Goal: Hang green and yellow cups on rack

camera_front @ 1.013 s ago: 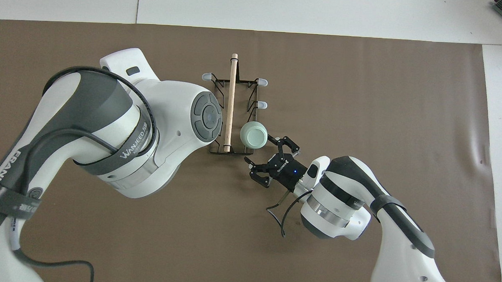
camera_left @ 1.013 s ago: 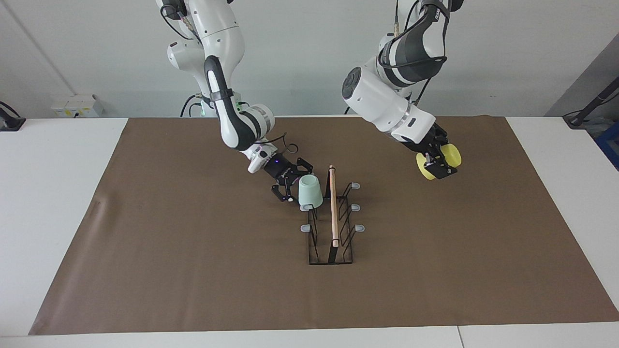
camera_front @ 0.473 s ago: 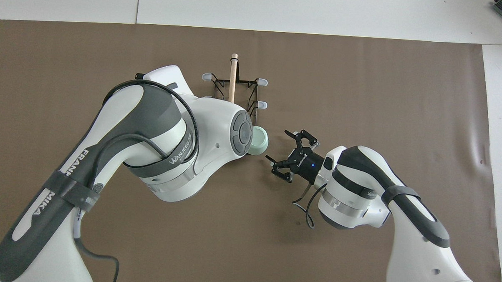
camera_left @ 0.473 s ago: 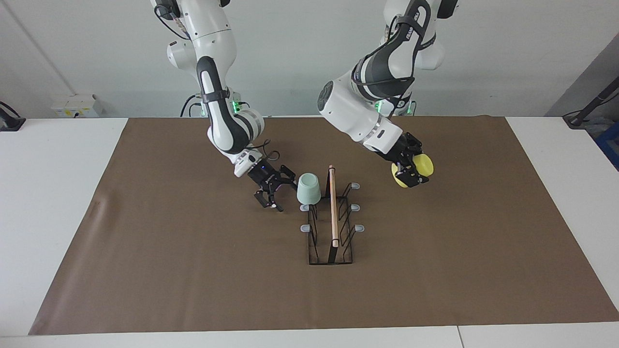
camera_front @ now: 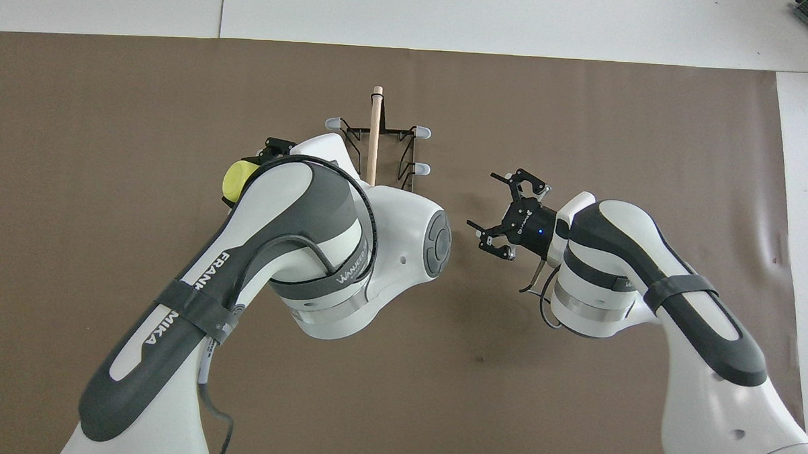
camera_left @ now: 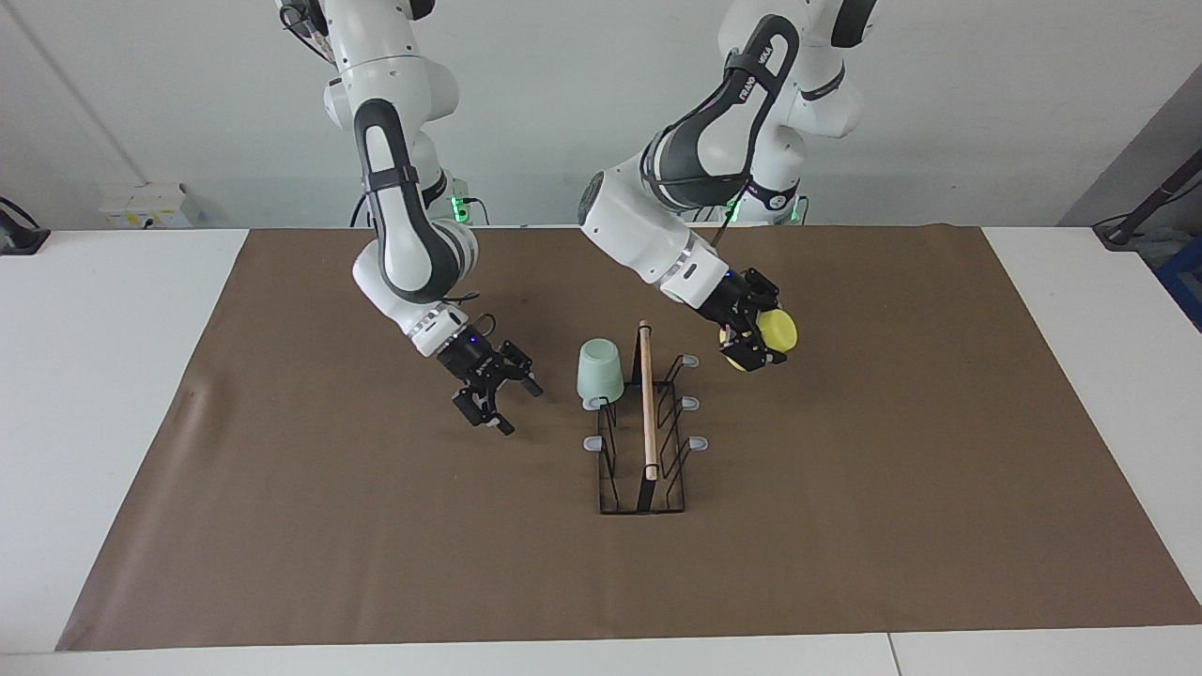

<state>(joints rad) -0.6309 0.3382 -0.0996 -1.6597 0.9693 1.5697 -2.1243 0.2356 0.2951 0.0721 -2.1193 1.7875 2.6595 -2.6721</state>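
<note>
The rack (camera_left: 646,441) stands mid-table, its wooden rod along the top; it also shows in the overhead view (camera_front: 375,128). The green cup (camera_left: 599,371) hangs upside down on the prong nearest the robots, on the side toward the right arm's end. In the overhead view the left arm hides it. My right gripper (camera_left: 512,404) is open and empty, low over the mat, a short way from the green cup; it shows too in the overhead view (camera_front: 489,203). My left gripper (camera_left: 756,343) is shut on the yellow cup (camera_left: 775,330) (camera_front: 239,179), held tilted just beside the rack's prongs toward the left arm's end.
A brown mat (camera_left: 282,469) covers most of the white table (camera_left: 94,376). Several grey-tipped prongs (camera_left: 697,442) on the rack carry nothing. A white box (camera_left: 150,205) sits at the table's edge near the right arm's end.
My right gripper has drawn away from the green cup, which stays on its prong. My left gripper has carried the yellow cup in close to the rack.
</note>
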